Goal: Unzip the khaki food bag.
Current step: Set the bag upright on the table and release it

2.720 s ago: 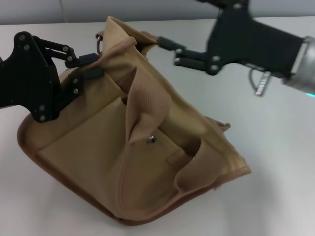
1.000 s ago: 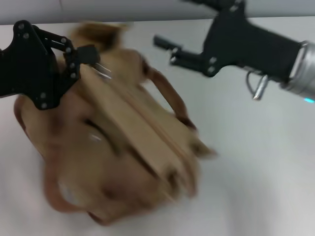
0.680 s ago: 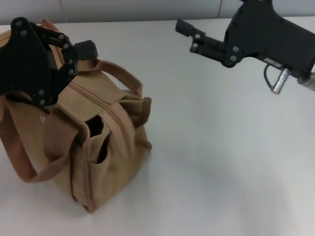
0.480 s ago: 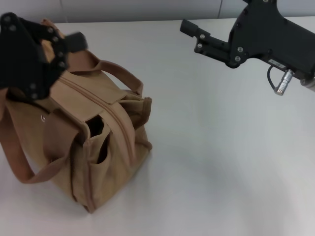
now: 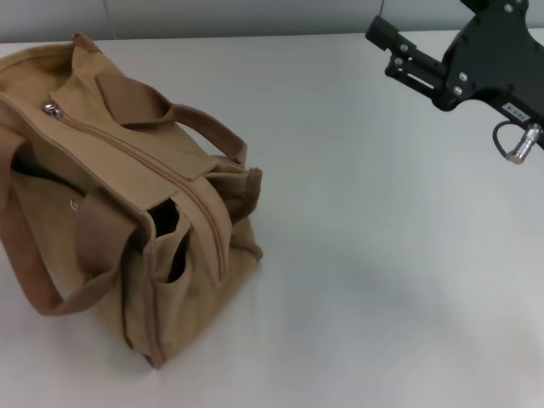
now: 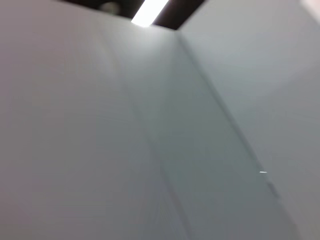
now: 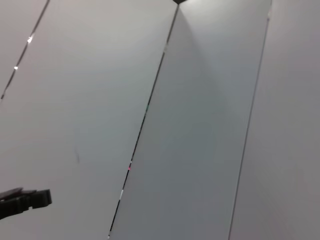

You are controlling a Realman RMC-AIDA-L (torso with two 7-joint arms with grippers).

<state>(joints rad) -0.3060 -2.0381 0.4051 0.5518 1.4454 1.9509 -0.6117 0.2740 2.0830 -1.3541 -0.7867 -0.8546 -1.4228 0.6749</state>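
The right gripper (image 5: 380, 31) hangs high over the far right of the table (image 5: 382, 255), well apart from the bag, with nothing in it; its fingers are fully open. The left gripper is out of the head view, and its wrist camera shows only wall and ceiling, so its state cannot be told. The khaki food bag (image 5: 127, 212) stands on the left of the table, leaning a little, its handles slumped over its sides. Its top zipper (image 5: 127, 153) looks closed along the visible length, with the metal pull (image 5: 53, 109) at the far left end. With no gripper steadying it, the main risk is that a tug on the pull drags or tips the soft bag instead of running the slider. The small pull could slip from a shallow pinch, and a drooping handle could snag an approaching finger.
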